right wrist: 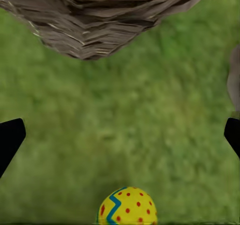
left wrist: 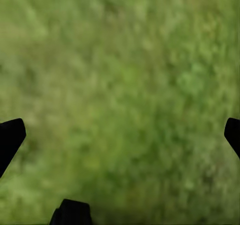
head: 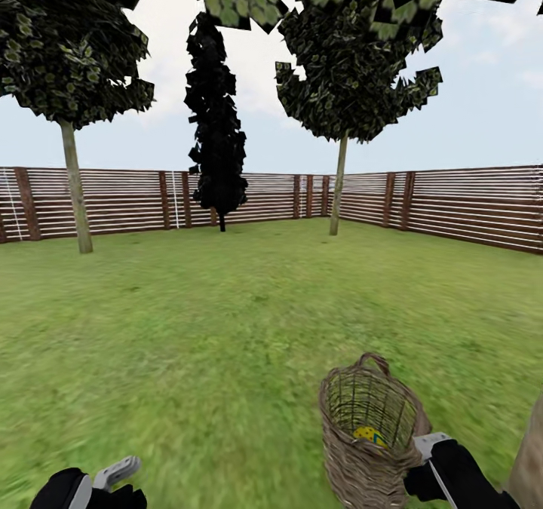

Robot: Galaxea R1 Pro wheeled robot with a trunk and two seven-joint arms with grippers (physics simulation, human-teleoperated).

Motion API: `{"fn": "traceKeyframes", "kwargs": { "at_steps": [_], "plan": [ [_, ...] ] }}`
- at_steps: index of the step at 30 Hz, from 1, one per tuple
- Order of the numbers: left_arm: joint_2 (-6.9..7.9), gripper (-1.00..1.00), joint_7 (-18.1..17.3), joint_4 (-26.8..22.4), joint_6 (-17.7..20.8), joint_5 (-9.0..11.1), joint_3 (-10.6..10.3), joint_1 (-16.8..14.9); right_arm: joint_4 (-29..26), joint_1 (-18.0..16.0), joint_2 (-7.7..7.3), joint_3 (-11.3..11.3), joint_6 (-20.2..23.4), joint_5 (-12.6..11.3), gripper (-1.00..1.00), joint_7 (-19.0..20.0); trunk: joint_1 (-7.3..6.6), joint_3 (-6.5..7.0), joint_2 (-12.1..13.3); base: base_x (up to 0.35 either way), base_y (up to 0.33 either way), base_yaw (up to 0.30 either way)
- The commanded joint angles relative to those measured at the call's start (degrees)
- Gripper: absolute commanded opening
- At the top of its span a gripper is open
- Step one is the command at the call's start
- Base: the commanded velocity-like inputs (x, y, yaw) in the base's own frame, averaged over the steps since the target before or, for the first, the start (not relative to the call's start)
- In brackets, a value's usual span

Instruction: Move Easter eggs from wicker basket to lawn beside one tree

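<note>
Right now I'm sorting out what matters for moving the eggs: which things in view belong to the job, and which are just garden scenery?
Part of the job:
- wicker basket
- Easter egg inside it
- Easter egg on the grass
- lawn
- pale trunk at the right edge, likely the tree

Just scenery:
- dark conifer
- thin-trunked trees
- wooden fence

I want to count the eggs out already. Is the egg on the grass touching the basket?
Apart. In the right wrist view a wide strip of lawn separates the Easter egg from the wicker basket.
</note>
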Motion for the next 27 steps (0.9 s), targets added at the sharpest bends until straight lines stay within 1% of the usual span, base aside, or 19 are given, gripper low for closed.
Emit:
{"fn": "traceKeyframes", "kwargs": {
  "at_steps": [1, 5, 9, 18, 19, 22, 24, 26, 27],
  "plan": [
    [0.00, 1.00, -0.3, 0.0, 0.2, -0.1, 0.1, 0.0, -0.1, 0.0, 0.02, -0.1, 0.2, 0.6, 1.00, 0.5, -0.24, 0.18, 0.4, 0.000, 0.333, -0.228],
    [0.00, 1.00, -0.3, 0.8, 0.1, -0.1, 0.1, 0.0, -0.1, 0.0, 0.02, -0.1, 0.2, 0.6, 1.00, 0.6, -1.12, 1.16, 2.0, 0.024, 0.333, -0.242],
    [0.00, 1.00, -0.3, 1.0, 0.1, -0.1, 0.1, 0.0, -0.3, 0.0, -0.08, -0.1, 0.2, 0.6, 1.00, 0.6, -1.99, 2.11, 3.6, 0.129, 0.325, -0.258],
    [-0.12, 1.00, -0.2, 1.1, 0.1, -0.1, 0.0, 0.0, -0.3, 0.0, -0.39, -0.1, 0.2, 0.5, 1.00, 0.7, -3.97, 4.24, 7.2, 0.237, 0.255, -0.264],
    [-0.16, 1.00, -0.2, 1.1, 0.1, -0.1, -0.2, 0.0, -0.3, 0.0, -0.40, -0.1, 0.2, 0.5, 1.00, 0.7, -4.19, 4.48, 7.6, 0.271, 0.224, -0.265],
    [-0.38, 1.00, -0.2, 1.1, 0.1, -0.1, -2.4, 0.0, -0.4, 0.0, -0.65, -0.5, 0.2, 0.5, 1.00, 0.7, -4.85, 5.19, 8.8, 0.271, 0.213, -0.265],
    [-0.42, 1.00, -0.1, 1.2, 0.1, -0.1, -3.2, 0.0, -0.5, 0.0, -0.83, -1.8, 0.2, 0.4, 1.00, 0.8, -5.29, 5.66, 9.6, 0.272, 0.199, -0.265],
    [-0.43, 1.00, -0.1, 1.2, 0.1, -0.1, -3.6, 0.0, -0.5, 0.0, -0.97, -3.3, 0.3, 0.5, 1.00, 0.8, -5.73, 6.14, 10.4, 0.272, 0.176, -0.265],
    [-0.44, 1.00, -0.1, 1.2, 0.1, -0.1, -3.6, 0.0, -0.5, 0.0, -1.00, -3.6, 0.3, 0.6, 1.00, 0.9, -5.95, 6.37, 10.8, 0.272, 0.146, -0.265]
  ]
}}
